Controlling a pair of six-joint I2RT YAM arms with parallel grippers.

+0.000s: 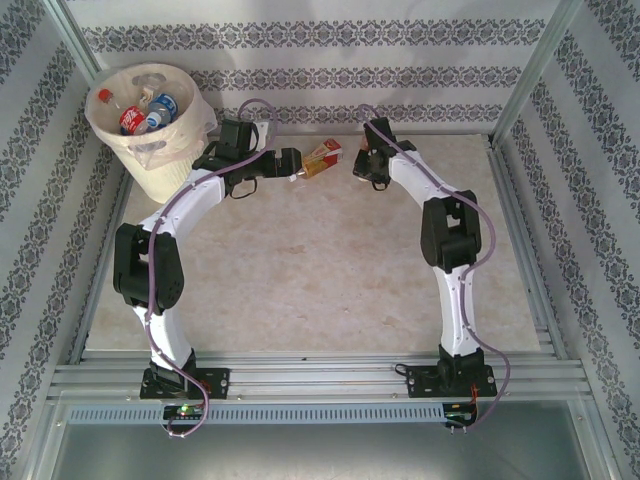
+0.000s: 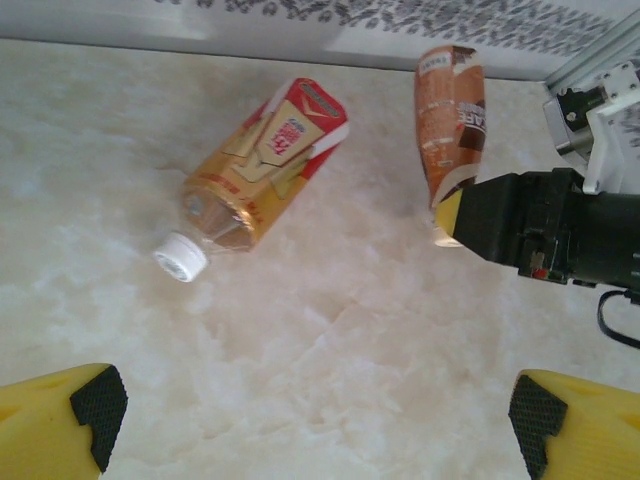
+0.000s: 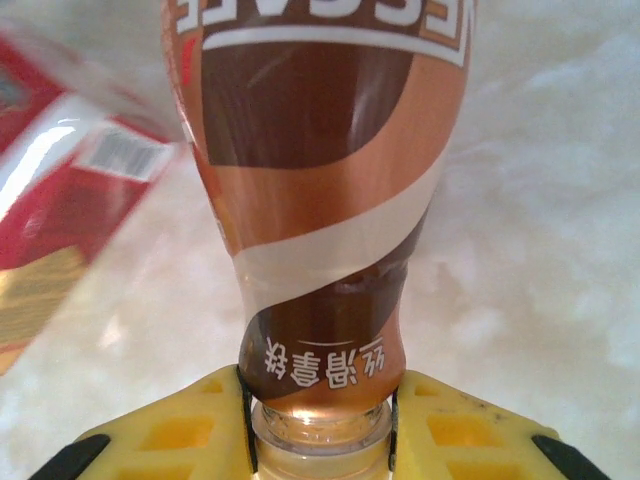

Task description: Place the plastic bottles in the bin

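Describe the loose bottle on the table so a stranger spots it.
Midway along the far edge of the marbled beige table lies a clear plastic bottle with a red-and-gold label. Unlike the brown-labelled bottle beside it, it has a white cap and no tool holds it.

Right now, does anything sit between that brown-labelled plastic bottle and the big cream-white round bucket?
Yes. The right gripper holds the brown-labelled plastic bottle; toward the cream-white round bucket lie the red-and-yellow-labelled bottle, the left arm and its open left gripper.
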